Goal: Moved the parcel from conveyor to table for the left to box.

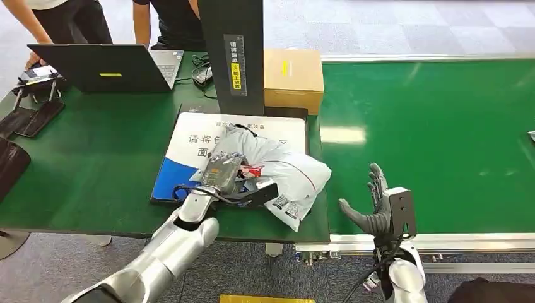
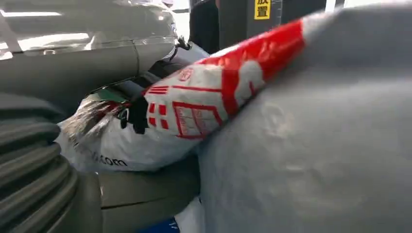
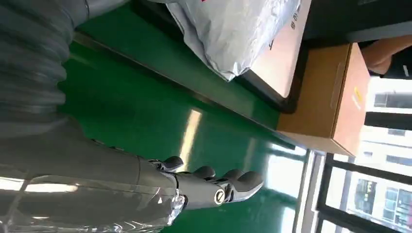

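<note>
The left robot hand (image 1: 222, 175) lies on the grey parcel (image 1: 277, 170), fingers curled onto the bag's crumpled plastic; the left wrist view shows the thumb and a dark finger pressed into the red-and-white printed film, so it appears to be gripping it, probably to take charge of the bag for boxing. The right robot hand (image 1: 377, 205) is spread wide and holds nothing, raised above the near edge of the green conveyor (image 1: 441, 126), apart from the parcel; it looks as if its share of the work is finished.

The parcel rests on the counter (image 1: 94, 164), lying across a white printed mat (image 1: 195, 142) with a blue corner, one end hanging slightly over the counter's edge toward the conveyor. That spot lies within the left arm's reach. Behind the mat stands a dark upright post (image 1: 232, 50) with a yellow label, and just beside it a cardboard box (image 1: 293, 79), likely the parcel's destination. Farther left sit a laptop (image 1: 104, 66) and phones, with people standing behind the counter.
</note>
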### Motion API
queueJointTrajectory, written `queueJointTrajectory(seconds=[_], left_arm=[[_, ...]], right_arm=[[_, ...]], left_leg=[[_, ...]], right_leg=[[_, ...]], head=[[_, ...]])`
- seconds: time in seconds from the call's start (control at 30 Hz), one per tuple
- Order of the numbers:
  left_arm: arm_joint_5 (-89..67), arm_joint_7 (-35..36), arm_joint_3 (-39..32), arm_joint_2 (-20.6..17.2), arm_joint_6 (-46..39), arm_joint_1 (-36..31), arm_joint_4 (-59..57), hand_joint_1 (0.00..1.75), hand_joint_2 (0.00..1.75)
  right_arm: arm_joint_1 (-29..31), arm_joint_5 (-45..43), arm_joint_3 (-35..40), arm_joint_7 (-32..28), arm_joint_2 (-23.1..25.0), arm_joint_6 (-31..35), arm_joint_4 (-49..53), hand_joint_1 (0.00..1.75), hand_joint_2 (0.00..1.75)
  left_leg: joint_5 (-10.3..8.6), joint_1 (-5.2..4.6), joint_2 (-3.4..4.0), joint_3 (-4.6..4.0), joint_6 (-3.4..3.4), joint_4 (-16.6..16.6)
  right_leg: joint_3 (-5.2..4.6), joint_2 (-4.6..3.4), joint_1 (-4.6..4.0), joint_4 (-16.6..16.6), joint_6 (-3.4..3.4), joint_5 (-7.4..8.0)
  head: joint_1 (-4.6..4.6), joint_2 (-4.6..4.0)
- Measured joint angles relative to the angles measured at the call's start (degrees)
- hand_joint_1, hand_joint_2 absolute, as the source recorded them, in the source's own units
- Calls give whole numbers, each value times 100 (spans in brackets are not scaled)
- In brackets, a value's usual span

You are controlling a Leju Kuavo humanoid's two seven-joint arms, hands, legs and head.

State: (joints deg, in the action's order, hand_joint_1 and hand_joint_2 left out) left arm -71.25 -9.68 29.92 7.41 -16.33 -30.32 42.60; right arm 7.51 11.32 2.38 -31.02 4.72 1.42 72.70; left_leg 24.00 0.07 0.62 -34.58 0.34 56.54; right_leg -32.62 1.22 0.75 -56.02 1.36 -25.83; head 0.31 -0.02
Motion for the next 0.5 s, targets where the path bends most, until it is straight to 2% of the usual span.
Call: queueJointTrajectory(seconds=[0.33,0.5], left_arm=[[4,-66,-55,-4,-179,47,0,175,175],[-26,-55,-159,-24,-743,104,0,175,175]], right_arm=[[61,-7,2,-11,2,-7,-61,0,175],[142,-7,0,-11,4,-11,-140,0,175]], left_leg=[[0,0,0,-1,0,0],[0,0,0,-2,0,0]], right_leg=[[0,0,0,0,0,0],[-1,0,0,-1,0,0]], head=[[0,0],[0,0]])
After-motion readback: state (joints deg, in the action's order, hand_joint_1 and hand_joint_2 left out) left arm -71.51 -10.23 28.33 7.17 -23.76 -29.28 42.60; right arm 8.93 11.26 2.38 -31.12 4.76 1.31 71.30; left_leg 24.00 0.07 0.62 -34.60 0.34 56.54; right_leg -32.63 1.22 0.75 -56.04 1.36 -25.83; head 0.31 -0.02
